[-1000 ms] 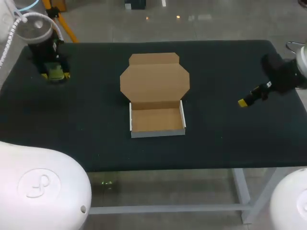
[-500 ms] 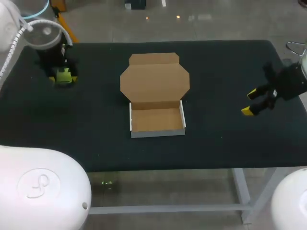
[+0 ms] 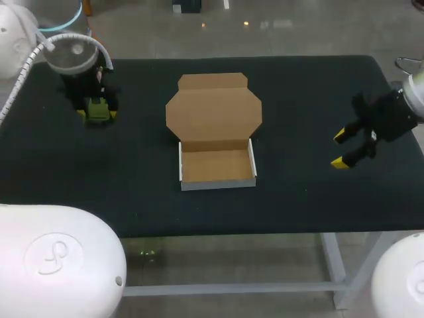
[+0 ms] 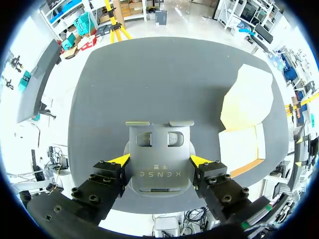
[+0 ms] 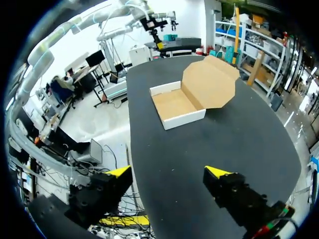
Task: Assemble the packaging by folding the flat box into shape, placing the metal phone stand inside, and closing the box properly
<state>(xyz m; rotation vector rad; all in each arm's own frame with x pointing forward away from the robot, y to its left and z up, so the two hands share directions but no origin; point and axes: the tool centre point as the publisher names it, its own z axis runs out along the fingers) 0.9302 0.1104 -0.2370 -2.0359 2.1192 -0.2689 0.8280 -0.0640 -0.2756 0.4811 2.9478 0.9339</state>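
The cardboard box stands folded at the table's middle, its lid standing open behind it, the tray empty. My left gripper is at the far left of the table, pointing down and shut on the grey metal phone stand; both yellow tips press its sides, and the box lies off to one side of it. My right gripper hovers open at the table's right side with nothing between its fingers. In the right wrist view the box lies well ahead of that gripper.
The dark table carries only the box. Bare cloth lies between each gripper and the box, and along the front edge.
My left arm has carried the phone stand to the right and slightly nearer, toward the box. My right gripper has turned so both yellow tips show, shifting a little nearer.
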